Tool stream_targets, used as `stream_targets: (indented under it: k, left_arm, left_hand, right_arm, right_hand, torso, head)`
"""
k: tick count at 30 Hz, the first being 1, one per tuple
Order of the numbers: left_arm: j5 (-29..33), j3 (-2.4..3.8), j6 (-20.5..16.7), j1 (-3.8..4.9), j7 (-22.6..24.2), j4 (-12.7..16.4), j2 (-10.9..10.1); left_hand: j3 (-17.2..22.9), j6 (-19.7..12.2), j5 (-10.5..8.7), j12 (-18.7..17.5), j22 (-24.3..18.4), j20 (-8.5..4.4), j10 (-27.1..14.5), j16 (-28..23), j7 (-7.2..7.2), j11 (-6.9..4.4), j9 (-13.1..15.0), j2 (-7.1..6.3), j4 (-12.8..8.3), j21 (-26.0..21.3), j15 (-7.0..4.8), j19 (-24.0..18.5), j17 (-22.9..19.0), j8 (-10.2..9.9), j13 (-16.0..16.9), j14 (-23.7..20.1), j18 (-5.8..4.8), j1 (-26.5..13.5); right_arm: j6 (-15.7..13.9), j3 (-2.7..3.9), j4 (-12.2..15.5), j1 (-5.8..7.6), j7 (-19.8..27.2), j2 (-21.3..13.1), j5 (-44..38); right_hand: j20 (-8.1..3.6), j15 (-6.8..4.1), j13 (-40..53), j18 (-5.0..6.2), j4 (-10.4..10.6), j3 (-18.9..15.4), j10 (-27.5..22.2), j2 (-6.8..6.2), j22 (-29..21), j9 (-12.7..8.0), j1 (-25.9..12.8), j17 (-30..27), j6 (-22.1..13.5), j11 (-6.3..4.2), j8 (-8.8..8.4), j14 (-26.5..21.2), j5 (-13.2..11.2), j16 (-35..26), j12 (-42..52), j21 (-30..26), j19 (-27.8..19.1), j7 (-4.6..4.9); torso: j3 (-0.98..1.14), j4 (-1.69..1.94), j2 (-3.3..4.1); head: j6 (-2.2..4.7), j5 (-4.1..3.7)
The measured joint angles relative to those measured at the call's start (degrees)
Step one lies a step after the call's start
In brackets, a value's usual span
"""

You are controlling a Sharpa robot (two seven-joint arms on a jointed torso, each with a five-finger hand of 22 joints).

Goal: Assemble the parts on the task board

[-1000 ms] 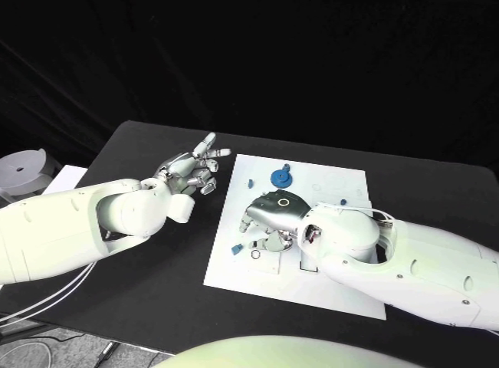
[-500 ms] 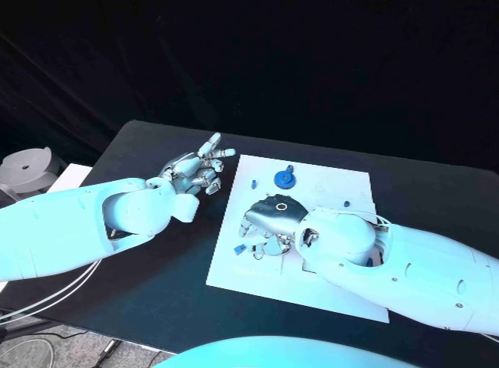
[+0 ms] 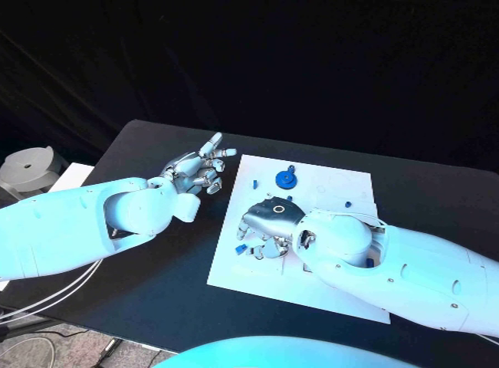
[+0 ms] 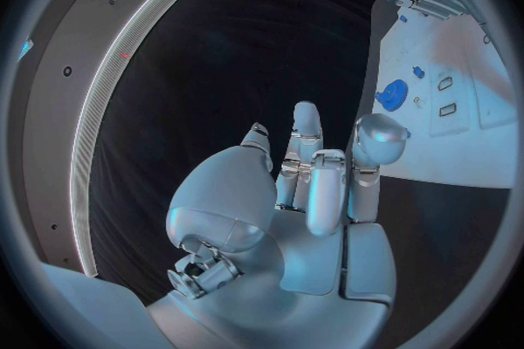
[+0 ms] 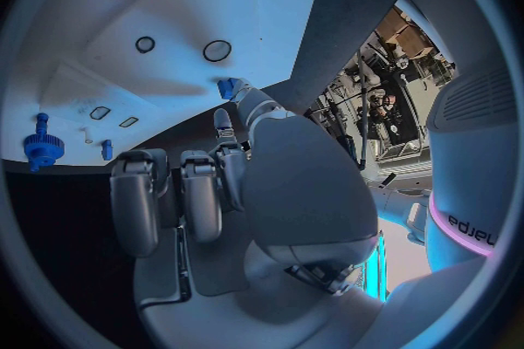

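Note:
The white task board [image 3: 326, 192] lies in the middle of the black table. My right hand [image 3: 268, 224] reaches down over the board's left half, and its thumb and a fingertip point towards a small blue part [image 5: 226, 88] near the board's left edge [image 3: 241, 247]. Farther back lie other small blue pieces [image 3: 256, 254]. A round blue gear-like part [image 3: 283, 179] stands near the board's far edge [image 4: 392, 93] [image 5: 40, 146]. My left hand [image 3: 198, 173] hovers over the table just left of the board, fingers apart and holding nothing [image 4: 317, 192].
Small blue pegs stand on the board [image 3: 253, 183] [image 3: 346, 204]. Two round holes [image 5: 217, 51] and small slots [image 5: 99, 112] are cut in the board. A white spool [image 3: 26, 167] stands off the table's left side. Bare black table [image 3: 161, 253] lies left of the board.
My right hand has moved a little nearer the board's left edge and the small blue part. The left hand has barely moved.

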Motion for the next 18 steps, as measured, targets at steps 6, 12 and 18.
stream_targets:
  k: [6, 12, 18]
  left_arm:
    - [0.01, 0.0, -0.03, 0.05, 0.0, -0.02, 0.16]
    - [0.01, 0.0, -0.05, 0.08, -0.01, -0.03, 0.29]
    - [0.01, 0.0, -0.06, 0.11, -0.01, -0.04, 0.39]
  left_hand:
    - [0.0, 0.0, 0.0, 0.0, 0.0, 0.0, 0.0, 0.0, 0.0, 0.0, 0.0, 0.24, 0.0, 0.0, 0.0, 0.0, 0.0, 0.0, -0.04, 0.0, 0.0, 0.24]
    - [0.0, 0.0, 0.0, 0.0, 0.0, 0.0, 0.0, 0.0, 0.0, 0.0, 0.0, 0.29, 0.0, 0.0, 0.0, 0.0, 0.0, 0.0, -0.05, 0.0, 0.0, 0.3]
    - [0.0, 0.0, 0.0, 0.0, 0.01, 0.0, 0.0, 0.0, 0.0, 0.0, 0.0, 0.29, 0.0, 0.0, 0.0, 0.0, 0.0, 0.0, -0.05, 0.0, 0.0, 0.3]
  right_arm:
    - [0.11, -0.09, -0.52, -0.03, 0.14, 0.58, 0.15]
    - [0.16, -0.17, -1.13, -0.11, 0.27, 1.18, 0.22]
    - [0.21, -0.33, -1.82, -0.51, 0.4, 1.78, 0.27]
  right_hand:
    - [0.0, 0.0, 0.0, 0.0, -0.16, 0.17, 0.0, 0.0, -0.01, 0.05, 0.0, 0.0, 0.0, 0.0, 0.0, 0.0, 0.0, 0.0, 0.0, 0.0, 0.0, 0.0]
    - [0.0, 0.0, 0.0, 0.0, -0.01, 0.32, 0.0, 0.23, -0.01, 0.05, 0.23, 0.0, 0.0, 0.0, 0.0, 0.0, 0.0, 0.0, 0.24, 0.0, 0.0, 0.0]
    - [0.0, 0.0, 0.0, 0.0, 0.15, 0.48, 0.0, 0.55, -0.01, 0.1, -0.09, 0.02, 0.0, 0.0, 0.0, 0.0, 0.0, 0.0, 0.25, 0.0, 0.0, 0.0]
  torso:
    - [0.0, 0.15, -0.02]
    - [0.0, 0.32, -0.02]
    - [0.0, 0.47, -0.02]
  head:
    - [0.01, -0.07]
    - [-0.07, -0.22]
    - [-0.16, -0.3]
